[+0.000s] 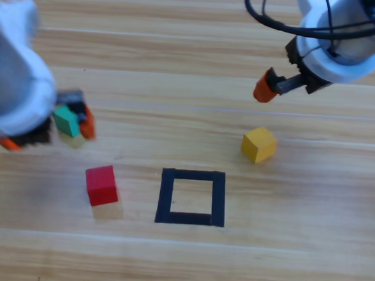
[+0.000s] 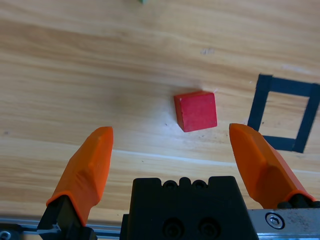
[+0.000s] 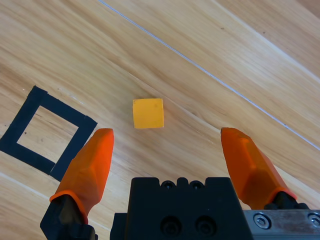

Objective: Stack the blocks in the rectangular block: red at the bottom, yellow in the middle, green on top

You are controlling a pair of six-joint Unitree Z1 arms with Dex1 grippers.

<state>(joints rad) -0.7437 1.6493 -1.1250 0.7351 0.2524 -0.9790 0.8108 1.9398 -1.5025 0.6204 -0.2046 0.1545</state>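
The red cube [image 1: 102,185] lies on the table left of the black tape square [image 1: 193,176], which is hollow and holds nothing. Up and to the left of the red cube rests the teal-green cube [image 1: 66,120], right beside one jaw of my left gripper [image 1: 48,134]. That gripper hangs open above the table; in its wrist view the red cube [image 2: 195,111] shows ahead between the jaws of the left gripper [image 2: 171,132], with the tape square [image 2: 285,86] to the right. The yellow cube [image 1: 258,145] sits up and right of the square. My right gripper [image 1: 280,84] hovers open above the yellow cube [image 3: 148,113].
The wooden table [image 1: 186,261] runs bare along the front. In the right wrist view the tape square [image 3: 65,106] lies to the left of the yellow cube.
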